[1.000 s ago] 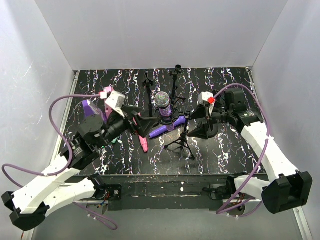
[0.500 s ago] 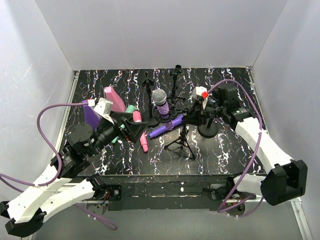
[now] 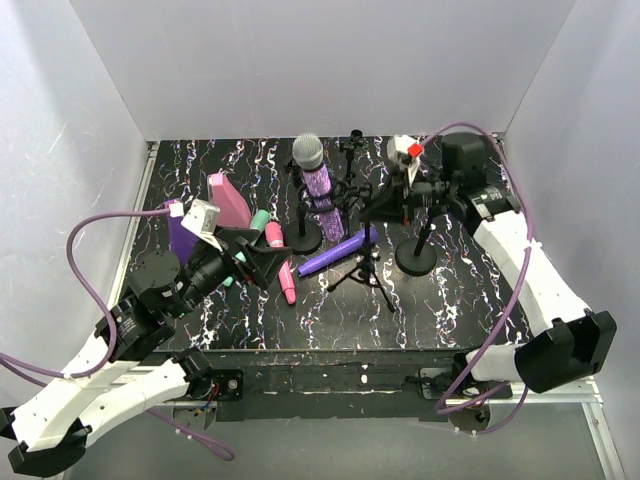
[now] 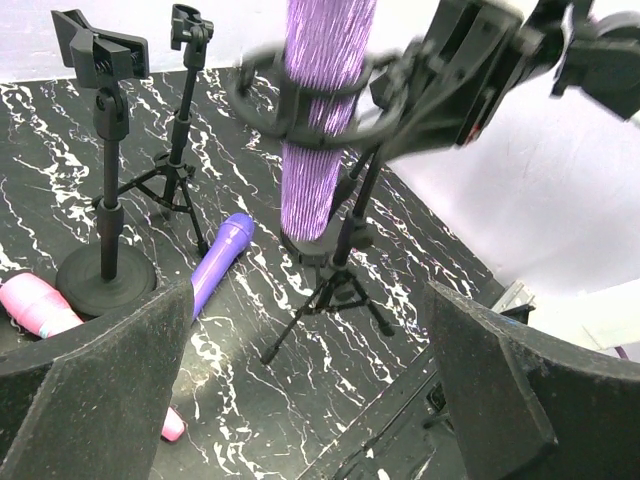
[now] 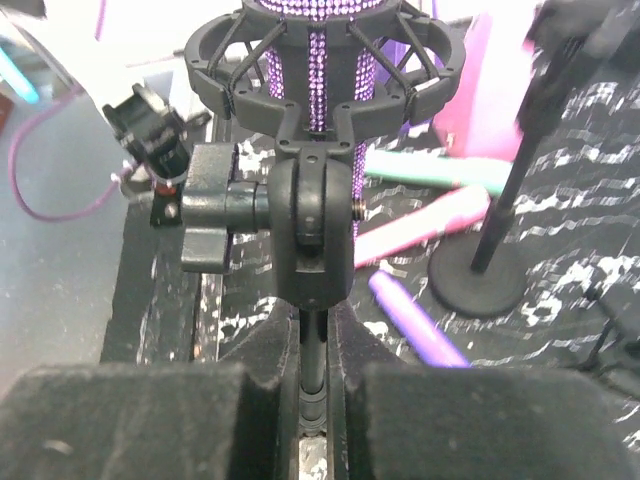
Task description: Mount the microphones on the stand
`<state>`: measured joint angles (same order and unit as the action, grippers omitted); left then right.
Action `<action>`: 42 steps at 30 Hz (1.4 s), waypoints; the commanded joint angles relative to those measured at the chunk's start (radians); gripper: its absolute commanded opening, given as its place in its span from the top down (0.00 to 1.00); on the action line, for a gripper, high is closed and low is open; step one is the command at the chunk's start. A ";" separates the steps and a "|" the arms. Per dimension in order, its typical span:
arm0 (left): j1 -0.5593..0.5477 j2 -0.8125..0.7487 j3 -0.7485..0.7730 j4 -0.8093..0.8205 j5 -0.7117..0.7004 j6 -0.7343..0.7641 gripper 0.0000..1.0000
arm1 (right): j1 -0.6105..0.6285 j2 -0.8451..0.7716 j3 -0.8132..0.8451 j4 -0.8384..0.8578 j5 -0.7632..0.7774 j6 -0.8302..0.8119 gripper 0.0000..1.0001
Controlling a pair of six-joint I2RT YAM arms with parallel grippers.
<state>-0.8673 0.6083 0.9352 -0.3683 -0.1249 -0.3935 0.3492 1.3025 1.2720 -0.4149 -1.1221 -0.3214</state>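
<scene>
The glittery purple microphone with its silver-grey head sits in the black shock mount of a tripod stand. My right gripper is shut on that stand's thin pole just under the mount. The plain purple microphone, the pink one and the mint green one lie loose on the marbled table. My left gripper hangs open over the pink microphone, nothing between its fingers. In the left wrist view the glittery microphone rises ahead, with the purple one lying beside the tripod.
A round-base stand is under my right arm. Another round-base stand is behind the pink microphone, and a small tripod stand is at the back. A pink wedge and a purple wedge sit at the left.
My right gripper closed on the tripod stand's pole and swung the glittery microphone up and toward the back. My left arm drew back toward the near left, still open.
</scene>
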 commanded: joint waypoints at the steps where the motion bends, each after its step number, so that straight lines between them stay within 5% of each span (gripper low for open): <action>1: -0.002 -0.013 0.019 -0.024 -0.022 0.008 0.02 | 0.002 0.000 0.252 0.100 -0.111 0.226 0.99; 8: -0.002 -0.012 0.025 -0.024 -0.016 0.007 0.02 | -0.102 0.105 0.538 0.295 -0.074 0.557 0.99; 19: -0.002 -0.012 0.033 -0.035 -0.028 0.015 0.02 | -0.384 0.297 0.920 0.329 0.244 0.628 0.99; 32: -0.002 0.025 0.031 -0.026 -0.035 0.051 0.02 | -0.454 0.302 0.839 0.214 0.724 0.383 0.99; 42: -0.002 0.028 0.024 -0.017 -0.030 0.067 0.02 | -0.440 0.235 0.650 0.242 0.847 0.326 0.99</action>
<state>-0.8673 0.6384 0.9360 -0.3893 -0.1490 -0.3473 -0.1028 1.6398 1.9194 -0.3111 -0.3405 0.0319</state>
